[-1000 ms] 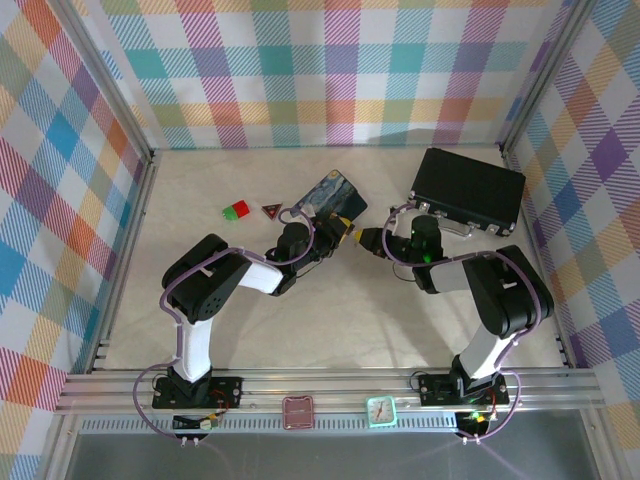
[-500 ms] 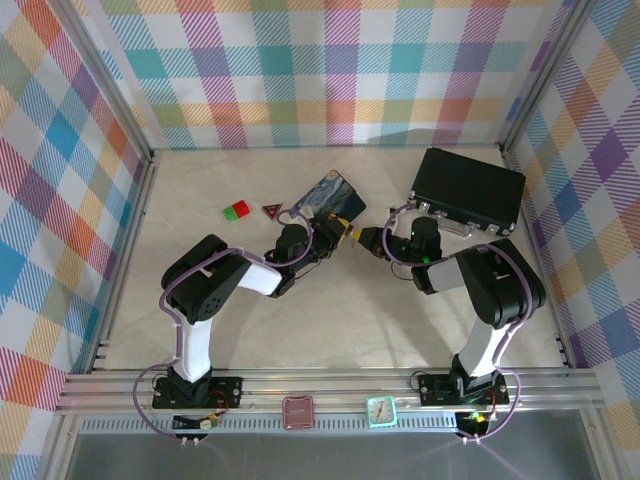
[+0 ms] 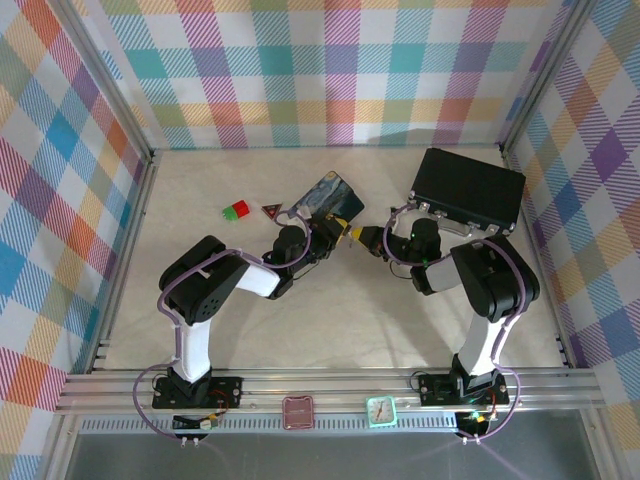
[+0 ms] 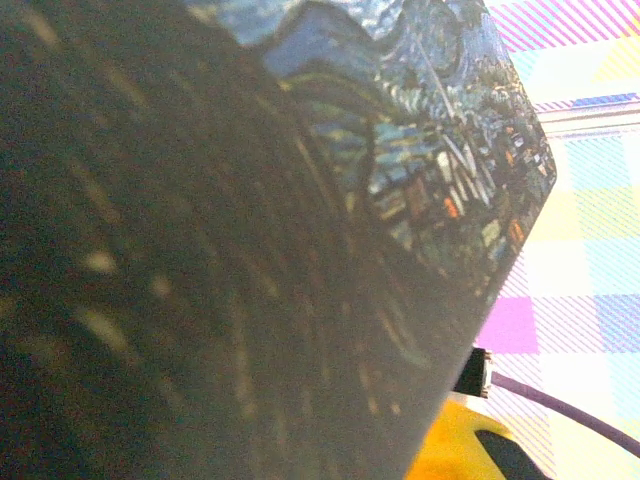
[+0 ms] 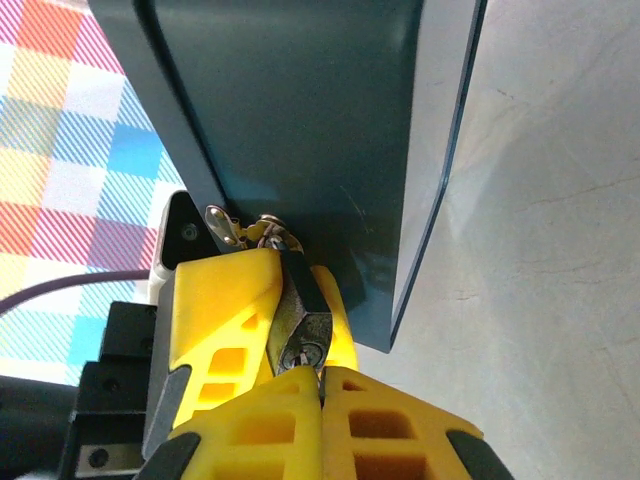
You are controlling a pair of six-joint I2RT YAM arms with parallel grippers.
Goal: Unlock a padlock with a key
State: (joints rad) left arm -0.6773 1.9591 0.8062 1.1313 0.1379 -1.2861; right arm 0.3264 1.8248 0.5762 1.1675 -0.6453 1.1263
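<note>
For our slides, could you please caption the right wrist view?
Right gripper, shut, tips at the keyhole of the padlock by the blue tin.

The tin [image 3: 330,197] lies mid-table, briefcase [image 3: 468,190] to its right, block [image 3: 237,210] and triangle [image 3: 272,210] to its left. At its near corner the padlock [image 5: 300,325] sits between the left gripper's [image 3: 340,231] fingers, facing the right gripper [image 5: 321,378].

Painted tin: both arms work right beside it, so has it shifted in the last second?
No. In the top view the tin keeps the same gap to the red triangle and to the briefcase.
</note>
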